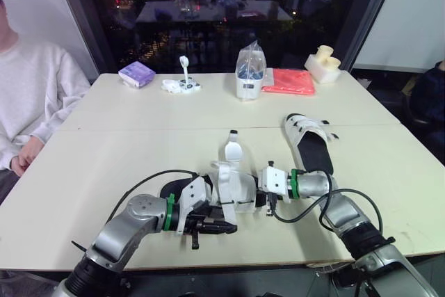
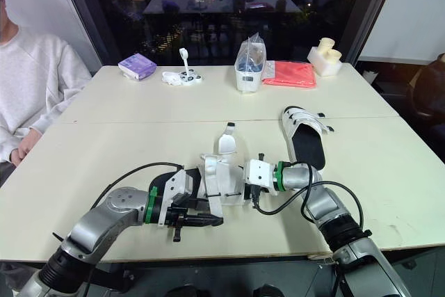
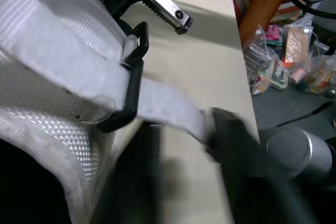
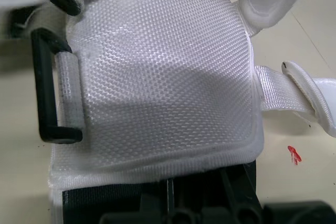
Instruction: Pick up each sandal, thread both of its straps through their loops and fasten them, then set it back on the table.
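1. at the near middle of the table [image 1: 125,151], a sandal [image 1: 233,184] is kept between the left gripper [image 1: 212,226] and the right gripper [image 1: 263,196]. whether it is lifted or resting on the surface cannot be told.
2. the right gripper is seen clamped on the sandal's right edge. this is judged to be a brace, so that the upper is not shifted while a strap is worked.
3. the left gripper is set at the sandal's near left side, where a strap [image 3: 168,111] is passed through a black loop [image 3: 134,77]. the strap's end lies right by this gripper, and the gripper is partly open, but whether it is being clenched or released cannot be told.
4. an upright strap [image 1: 231,149] is left standing at the sandal's far side, and its fastening is judged not yet done.
5. the other sandal [image 1: 309,145] is laid flat to the right and farther off, well apart from both grippers, and is judged to be waiting its turn.
6. the surface is pale and smooth, and a seam is seen running left to right across it. along the far edge are set a purple box [image 1: 137,73], a clear bag [image 1: 250,71] and a red cloth [image 1: 288,80].
7. the room is bounded on the far side by a dark window [image 1: 208,5] dotted with lights. a person [image 1: 28,95] in a pale sweatshirt is seated at the table's left edge.
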`<state>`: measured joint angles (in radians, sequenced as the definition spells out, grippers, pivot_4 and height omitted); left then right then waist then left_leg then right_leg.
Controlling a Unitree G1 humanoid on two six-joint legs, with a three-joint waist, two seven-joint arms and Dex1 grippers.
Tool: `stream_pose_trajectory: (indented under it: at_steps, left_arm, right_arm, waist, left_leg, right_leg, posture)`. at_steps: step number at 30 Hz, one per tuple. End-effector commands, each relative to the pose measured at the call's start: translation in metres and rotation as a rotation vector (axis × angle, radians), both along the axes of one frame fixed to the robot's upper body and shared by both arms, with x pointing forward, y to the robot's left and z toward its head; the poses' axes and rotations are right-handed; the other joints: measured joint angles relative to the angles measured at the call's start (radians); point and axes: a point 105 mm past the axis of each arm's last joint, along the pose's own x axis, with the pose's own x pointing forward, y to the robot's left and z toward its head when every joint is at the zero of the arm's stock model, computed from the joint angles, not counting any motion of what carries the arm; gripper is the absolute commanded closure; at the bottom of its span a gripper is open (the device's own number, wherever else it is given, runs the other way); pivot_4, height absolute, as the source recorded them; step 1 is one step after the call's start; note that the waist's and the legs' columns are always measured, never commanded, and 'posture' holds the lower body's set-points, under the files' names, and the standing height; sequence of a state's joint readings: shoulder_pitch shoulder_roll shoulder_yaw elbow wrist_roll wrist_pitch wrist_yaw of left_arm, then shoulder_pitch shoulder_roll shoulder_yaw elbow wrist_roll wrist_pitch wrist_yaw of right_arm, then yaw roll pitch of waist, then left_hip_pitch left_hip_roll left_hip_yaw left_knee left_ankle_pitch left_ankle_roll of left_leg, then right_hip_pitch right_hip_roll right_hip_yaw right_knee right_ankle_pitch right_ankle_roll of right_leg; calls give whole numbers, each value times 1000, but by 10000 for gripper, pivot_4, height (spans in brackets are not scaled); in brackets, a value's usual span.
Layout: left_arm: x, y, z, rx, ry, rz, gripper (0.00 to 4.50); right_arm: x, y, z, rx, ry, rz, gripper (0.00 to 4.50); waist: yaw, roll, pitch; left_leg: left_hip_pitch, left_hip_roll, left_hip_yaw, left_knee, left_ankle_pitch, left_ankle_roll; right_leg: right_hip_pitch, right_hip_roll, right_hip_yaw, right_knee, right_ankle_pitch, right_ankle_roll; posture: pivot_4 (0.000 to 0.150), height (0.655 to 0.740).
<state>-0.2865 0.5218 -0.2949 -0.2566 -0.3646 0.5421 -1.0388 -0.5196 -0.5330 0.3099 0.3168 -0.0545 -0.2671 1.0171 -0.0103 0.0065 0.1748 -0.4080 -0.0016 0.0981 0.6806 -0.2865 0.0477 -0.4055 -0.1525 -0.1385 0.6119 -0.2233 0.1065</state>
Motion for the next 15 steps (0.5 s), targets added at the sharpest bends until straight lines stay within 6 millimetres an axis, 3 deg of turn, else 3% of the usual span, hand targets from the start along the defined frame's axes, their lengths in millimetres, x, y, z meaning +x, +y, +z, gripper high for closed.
stream_pose_trajectory:
  at_steps: [1, 9, 12, 15]
  left_arm:
    - [-6, -2, 3, 0, -9, -31, 44662]
    - [-42, 12, -2, 90, 77, -192, 44662]
    - [-63, 22, 9, 104, 94, -334, 44662]
    - [-66, 22, 23, 61, 42, -387, 44662]
  right_arm:
    - [-11, -13, -40, -122, 130, -21, 45000]
    - [-10, -13, -39, -128, 131, -15, 45000]
    - [-10, -12, -39, -130, 133, -10, 45000]
    - [-10, -12, -40, -133, 136, -6, 45000]
  waist:
    - [0, 0, 0]
    - [0, 0, 0]
    - [-1, 0, 0]
    - [0, 1, 0]
  left_leg:
    - [0, 0, 0, 0, 0, 0]
    - [0, 0, 0, -1, -1, 1]
    - [0, 0, 0, -1, -1, 0]
    - [0, 0, 0, -1, -1, 0]
  right_leg:
    - [0, 0, 0, 0, 0, 0]
    - [-1, 0, 0, -1, -1, -2]
    - [-1, 0, 0, -1, -2, -3]
    - [-1, -1, 0, -1, -2, -4]
  posture:
    - [1500, 7400]
    - [1500, 7400]
    - [1500, 7400]
    - [1500, 7400]
